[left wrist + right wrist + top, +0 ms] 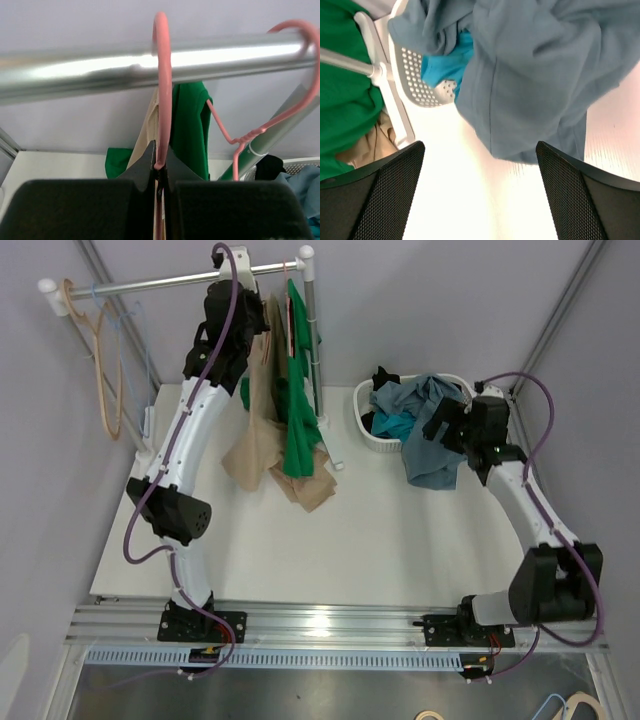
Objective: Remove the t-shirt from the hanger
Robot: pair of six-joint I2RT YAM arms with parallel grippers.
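Two t-shirts on a clothes rail. A tan t-shirt (262, 435) and a green t-shirt (298, 440) hang side by side from the right end of a metal rail (150, 282), with the tan one to the left. Their lower hems are bunched on the white table (400, 540) at the foot of the upright post (313, 330). In the left wrist view, a pink hanger (162, 75) hooks over the rail, with tan cloth directly behind its neck and green cloth just to the right. It cannot be told for certain which garment this hanger carries. The left gripper (160, 172) is raised just under the rail, its jaws pressed together and pinching the neck of this hanger below the hook. A second pink hanger (280, 120) hooks over the rail further right, near the post, apart from the gripper. At the far left end of the rail hang several pale hangers (105, 370) without clothes. To the right of the post a white perforated basket (372, 440) stands on the table. It holds a teal garment (440, 65) and a grey-blue garment (435, 455), the latter spilling over the rim onto the table. The right gripper (480, 167) hovers beside this draped cloth, its jaws spread wide and holding nothing.
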